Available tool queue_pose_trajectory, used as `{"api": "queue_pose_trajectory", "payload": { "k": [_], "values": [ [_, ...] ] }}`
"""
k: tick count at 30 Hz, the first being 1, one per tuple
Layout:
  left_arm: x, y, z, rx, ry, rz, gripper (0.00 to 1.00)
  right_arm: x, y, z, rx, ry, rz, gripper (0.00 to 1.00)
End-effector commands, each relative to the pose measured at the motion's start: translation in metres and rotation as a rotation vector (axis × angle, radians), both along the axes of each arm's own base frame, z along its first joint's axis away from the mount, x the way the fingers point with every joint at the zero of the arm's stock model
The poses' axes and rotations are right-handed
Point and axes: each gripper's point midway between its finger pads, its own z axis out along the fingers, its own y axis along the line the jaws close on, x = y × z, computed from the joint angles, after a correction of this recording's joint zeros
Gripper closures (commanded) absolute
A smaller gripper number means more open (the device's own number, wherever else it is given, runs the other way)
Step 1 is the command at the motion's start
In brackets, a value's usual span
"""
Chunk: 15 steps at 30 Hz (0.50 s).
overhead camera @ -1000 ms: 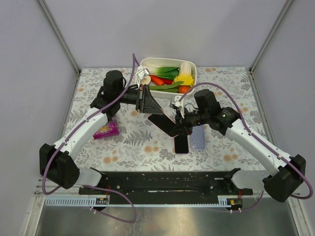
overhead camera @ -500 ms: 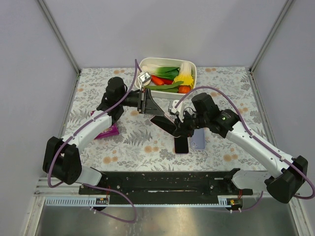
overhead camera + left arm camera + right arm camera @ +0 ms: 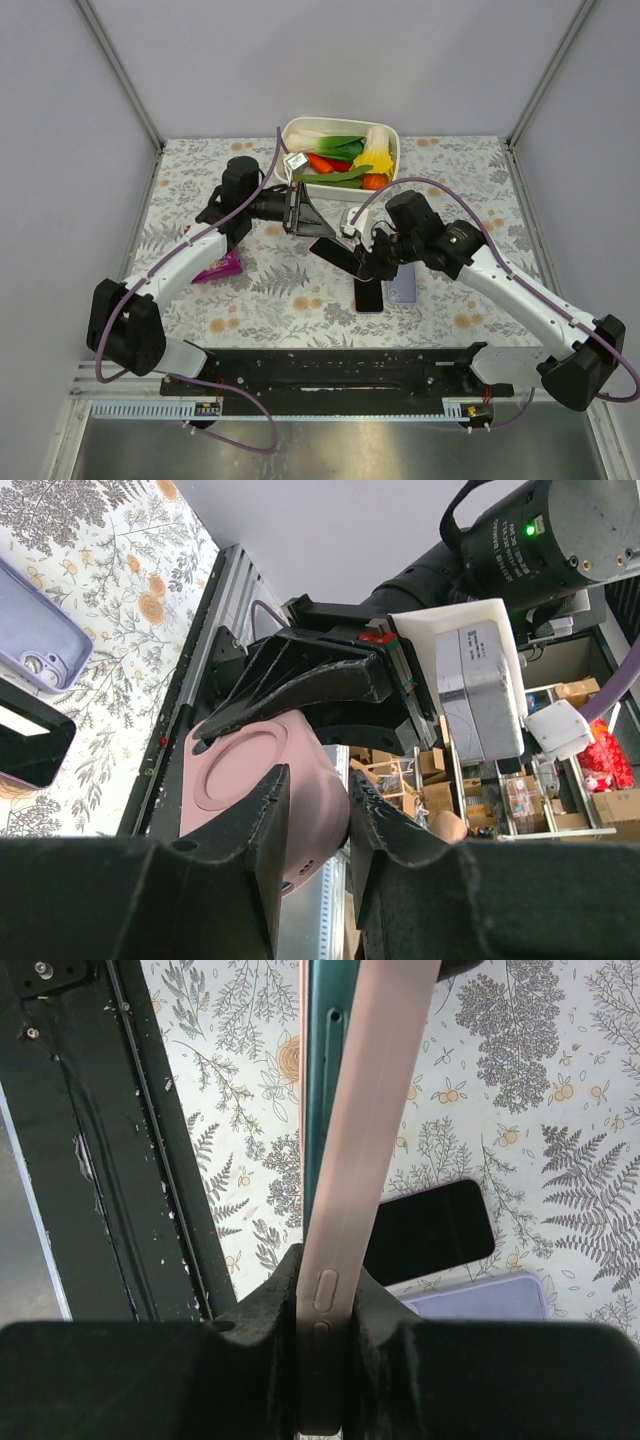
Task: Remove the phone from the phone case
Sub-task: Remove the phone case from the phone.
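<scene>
- The phone case [image 3: 345,1160], pink, hangs in the air above the counter [image 3: 450,180], on edge between the two arms.
- The phone [image 3: 316,1090] sits against it (only a thin teal side shows in the right wrist view).
- The right gripper [image 3: 325,1265] pinches the phone case across its thin edge, by the side buttons.
- The left gripper [image 3: 317,778] straddles a corner of the phone case, fingers a little apart; I cannot tell whether they grip it.
- Below, a second handset [image 3: 368,295] lies face up just beside a lilac cover [image 3: 403,283].
- A white tub [image 3: 340,121] of toy vegetables stands at the far side, and a purple packet [image 3: 217,265] lies under the left arm.
</scene>
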Motion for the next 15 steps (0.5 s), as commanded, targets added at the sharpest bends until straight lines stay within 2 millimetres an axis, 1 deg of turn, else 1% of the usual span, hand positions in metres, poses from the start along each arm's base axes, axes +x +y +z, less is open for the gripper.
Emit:
{"api": "queue_pose_trajectory", "payload": {
  "k": [1,6,9,10,11,12,15],
  "values": [
    [0.049,0.005,-0.048,0.127,0.175,0.267,1.00,0.001,0.033,0.093,0.224,-0.275,0.153,1.00],
    [0.048,0.003,-0.049,0.095,0.198,0.249,1.00,-0.005,0.032,0.099,0.238,-0.264,0.174,1.00],
    [0.051,0.004,-0.057,0.125,0.212,0.269,1.00,-0.008,0.032,0.104,0.243,-0.260,0.181,1.00],
    [0.053,0.005,-0.061,0.146,0.201,0.281,1.00,-0.008,0.031,0.106,0.246,-0.264,0.184,1.00],
    [0.055,0.006,-0.061,0.160,0.172,0.289,1.00,-0.010,0.032,0.107,0.249,-0.258,0.186,1.00],
    [0.053,0.009,-0.069,0.207,0.167,0.293,1.00,-0.010,0.032,0.107,0.252,-0.252,0.186,1.00],
    [0.052,0.009,-0.065,0.227,0.066,0.265,1.00,-0.011,0.034,0.111,0.263,-0.242,0.184,1.00]
  ]
}}
